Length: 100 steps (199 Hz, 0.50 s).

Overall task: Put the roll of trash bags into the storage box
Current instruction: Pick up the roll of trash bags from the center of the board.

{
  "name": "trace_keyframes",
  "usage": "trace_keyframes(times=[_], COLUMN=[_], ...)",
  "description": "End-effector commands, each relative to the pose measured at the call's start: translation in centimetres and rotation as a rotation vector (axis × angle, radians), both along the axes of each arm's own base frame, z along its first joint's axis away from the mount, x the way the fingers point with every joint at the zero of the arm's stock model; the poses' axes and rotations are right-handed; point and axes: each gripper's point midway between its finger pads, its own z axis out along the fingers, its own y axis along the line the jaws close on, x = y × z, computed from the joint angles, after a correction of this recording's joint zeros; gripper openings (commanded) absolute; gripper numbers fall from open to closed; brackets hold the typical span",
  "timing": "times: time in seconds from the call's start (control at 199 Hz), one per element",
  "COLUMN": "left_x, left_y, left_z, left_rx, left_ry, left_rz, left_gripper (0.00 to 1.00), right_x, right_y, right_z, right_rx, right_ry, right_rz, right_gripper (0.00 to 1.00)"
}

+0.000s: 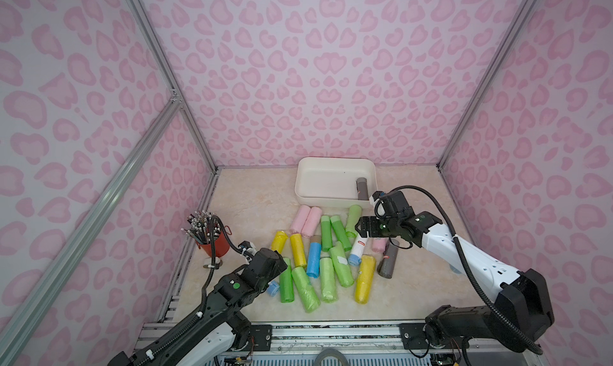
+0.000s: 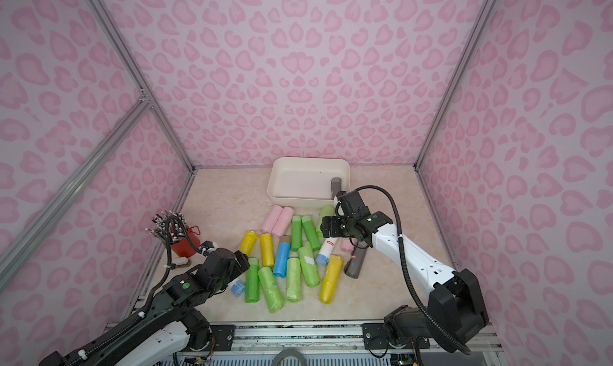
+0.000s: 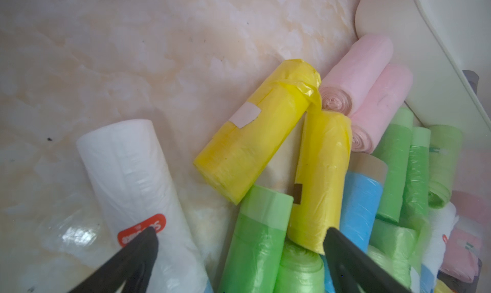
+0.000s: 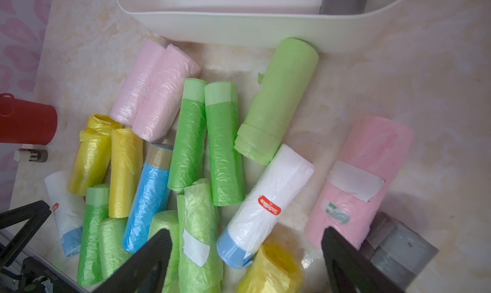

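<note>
Closest to the wrist lenses are the black fingertips of each pincer.

Left pincer: jaws spread wide, pinching nothing. I see it hang low over the near left edge of the pile. One tip sits over the left white roll, at its red label. The other tip sits by the end of a yellow roll, and a green roll lies between them. Contact with any roll: I cannot tell.

Right pincer: jaws spread wide, empty. In both top views it hovers over the right side of the pile, just short of the box's near right corner. Beneath it lies the right white roll, red-labelled with a blue end. A pink stickered roll lies beside one tip, and a loose grey roll lies just beside that pink one.

Storage box: upright at the far side of the worktop, right of centre. One boxed grey roll lies inside along the right wall, at the near corner.

Remaining trash-bag rolls lie outside on the worktop, between box and arms. A pale green roll rests with its end against the box's near wall. A pink pair lies side by side just beside that wall.

Red pencil cup: upright at the left, apart from the pile.
</note>
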Motion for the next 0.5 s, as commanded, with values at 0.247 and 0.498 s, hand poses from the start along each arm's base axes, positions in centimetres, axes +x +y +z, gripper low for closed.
trace_keyframes(times=[0.247, 0.498], left_x=[-0.8, -1.6], left_y=[0.1, 1.4], left_z=[-2.3, -2.3], left_rx=[-0.056, -0.061], left_ry=[0.034, 0.028], left_rz=[0.049, 0.105], left_gripper=[1.00, 1.00], right_x=[-0.1, -0.1], right_y=[0.1, -0.3], right_z=[-0.7, -0.8], right_rx=[-0.004, -0.026], right_ry=[0.017, 0.017], right_rz=[0.015, 0.005], right_gripper=[0.90, 0.90])
